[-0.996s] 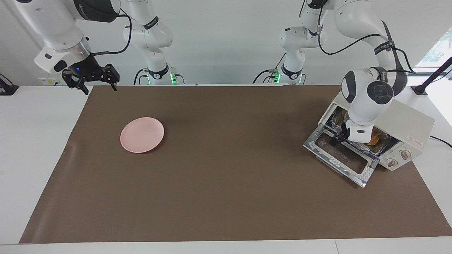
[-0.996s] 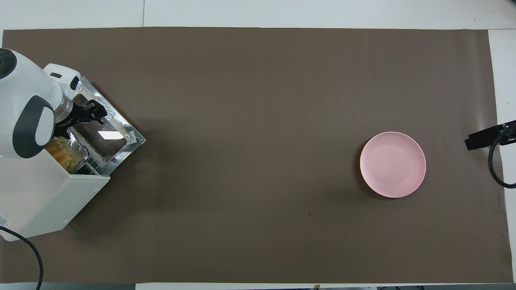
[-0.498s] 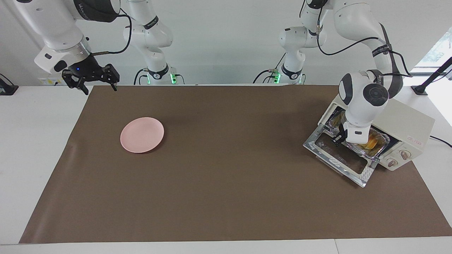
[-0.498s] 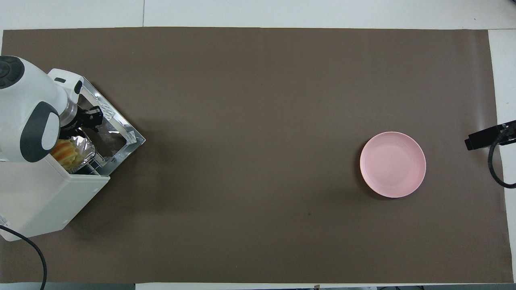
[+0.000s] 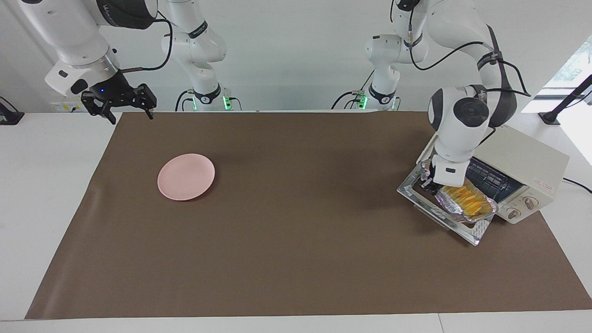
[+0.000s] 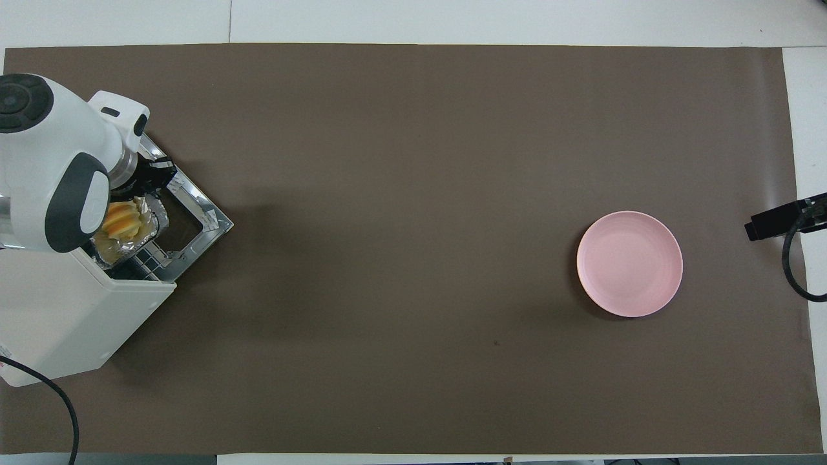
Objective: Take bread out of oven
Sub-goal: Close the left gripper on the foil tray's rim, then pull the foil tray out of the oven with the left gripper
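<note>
- Over the oven's (image 5: 527,162) dropped door, my left gripper (image 5: 426,184) is pinching the rim of the foil tray (image 5: 451,206).
- The bread (image 5: 469,202) is lying in that tray, out on the door.
- My right gripper (image 5: 125,102) is waiting open, well apart from the pink plate (image 5: 186,176).

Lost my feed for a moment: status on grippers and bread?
Left gripper shut on foil tray over open oven door. Bread in tray. Right gripper open, waiting at mat edge. Plate unobstructed.
</note>
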Controlling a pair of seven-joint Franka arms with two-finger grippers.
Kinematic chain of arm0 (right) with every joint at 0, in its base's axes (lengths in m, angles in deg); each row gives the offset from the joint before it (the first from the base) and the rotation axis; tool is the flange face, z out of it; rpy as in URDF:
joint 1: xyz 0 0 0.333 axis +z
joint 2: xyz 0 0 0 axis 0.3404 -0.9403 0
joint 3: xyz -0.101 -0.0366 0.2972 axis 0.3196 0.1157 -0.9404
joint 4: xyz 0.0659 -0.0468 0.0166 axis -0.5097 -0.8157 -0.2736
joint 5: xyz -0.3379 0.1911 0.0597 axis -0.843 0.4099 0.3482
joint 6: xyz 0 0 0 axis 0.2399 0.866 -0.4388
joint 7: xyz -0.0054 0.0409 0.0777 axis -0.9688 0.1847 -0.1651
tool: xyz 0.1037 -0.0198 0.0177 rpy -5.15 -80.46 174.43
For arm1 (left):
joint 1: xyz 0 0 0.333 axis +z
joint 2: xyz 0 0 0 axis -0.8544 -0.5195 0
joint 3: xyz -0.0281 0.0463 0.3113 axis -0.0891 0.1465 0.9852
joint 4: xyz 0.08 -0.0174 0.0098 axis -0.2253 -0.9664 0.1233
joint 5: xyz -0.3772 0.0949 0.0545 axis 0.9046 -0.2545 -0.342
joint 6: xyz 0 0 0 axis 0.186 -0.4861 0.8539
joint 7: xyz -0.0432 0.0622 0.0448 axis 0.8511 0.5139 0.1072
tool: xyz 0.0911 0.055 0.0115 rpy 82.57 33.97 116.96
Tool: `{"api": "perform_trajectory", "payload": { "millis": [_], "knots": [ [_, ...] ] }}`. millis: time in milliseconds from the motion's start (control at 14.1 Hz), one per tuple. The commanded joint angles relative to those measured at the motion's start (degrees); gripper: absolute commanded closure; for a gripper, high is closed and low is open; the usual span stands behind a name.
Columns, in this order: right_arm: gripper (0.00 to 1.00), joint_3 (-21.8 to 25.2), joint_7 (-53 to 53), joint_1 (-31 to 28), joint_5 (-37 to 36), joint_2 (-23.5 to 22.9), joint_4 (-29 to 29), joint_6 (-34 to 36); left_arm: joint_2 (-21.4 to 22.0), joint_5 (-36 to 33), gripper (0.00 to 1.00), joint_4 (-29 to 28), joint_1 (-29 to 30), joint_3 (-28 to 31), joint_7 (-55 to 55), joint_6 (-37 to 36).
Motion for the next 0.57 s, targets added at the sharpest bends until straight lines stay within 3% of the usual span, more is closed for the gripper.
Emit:
{"api": "perform_trajectory", "payload": {
  "millis": [0,284,498],
  "knots": [
    [0.00,-0.4,1.1,-0.6,-0.8,1.2,-1.3,-0.1,-5.0,2.5,1.00,8.1,-12.3,0.8,-0.5,-2.8],
    [0.00,-0.4,1.1,-1.0,-0.8,1.2,-1.3,-0.1,-10.9,5.1,1.00,9.9,-24.3,0.9,-1.7,-0.7],
    [0.00,-0.4,1.5,-0.6,-0.8,1.3,-1.3,0.3,-11.2,5.7,1.00,7.9,-28.5,0.8,-4.6,1.2]
  ]
}}
